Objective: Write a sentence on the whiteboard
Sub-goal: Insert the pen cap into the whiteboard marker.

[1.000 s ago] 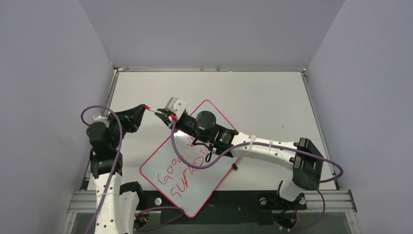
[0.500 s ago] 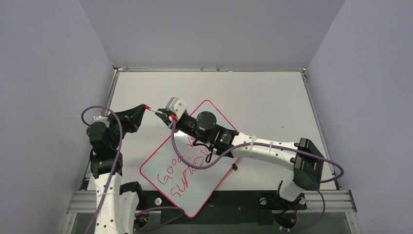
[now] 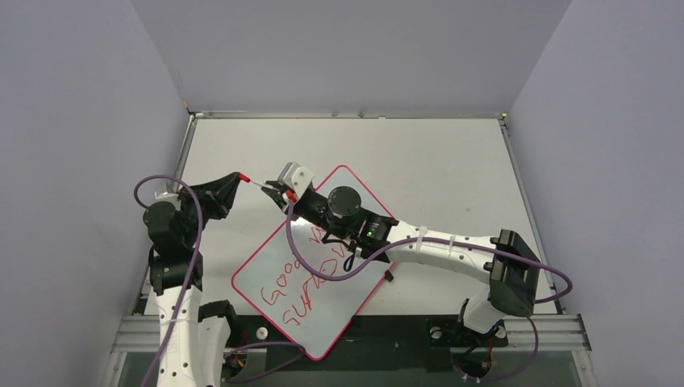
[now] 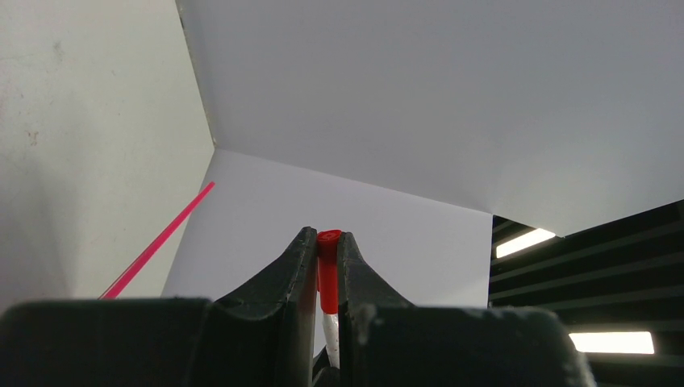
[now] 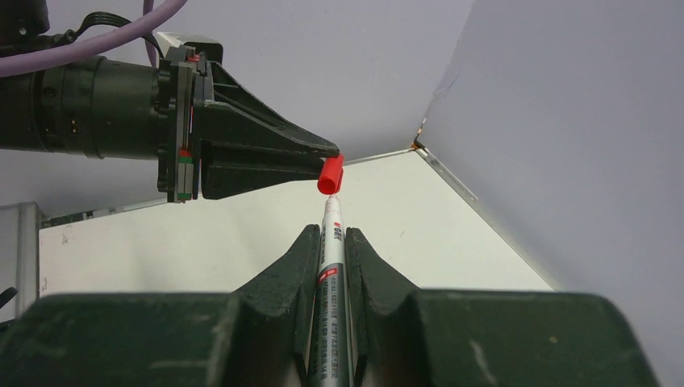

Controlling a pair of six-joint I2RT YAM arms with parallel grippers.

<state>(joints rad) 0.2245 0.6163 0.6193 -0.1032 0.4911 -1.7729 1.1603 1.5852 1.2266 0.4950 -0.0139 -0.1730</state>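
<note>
Right wrist view: the right gripper [image 5: 329, 235] has its jaws shut on the marker [image 5: 332, 282], whose tip points straight at the red cap [image 5: 330, 175] pinched in the left gripper [image 5: 327, 155] jaws. The sentence [image 3: 302, 286] sits on the whiteboard [image 3: 335, 318] below

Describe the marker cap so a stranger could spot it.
Find the pink-framed whiteboard. Near its far corner the left arm meets the right arm. The marker cap is the small red tube in the left jaws, at the white marker's tip.
</note>
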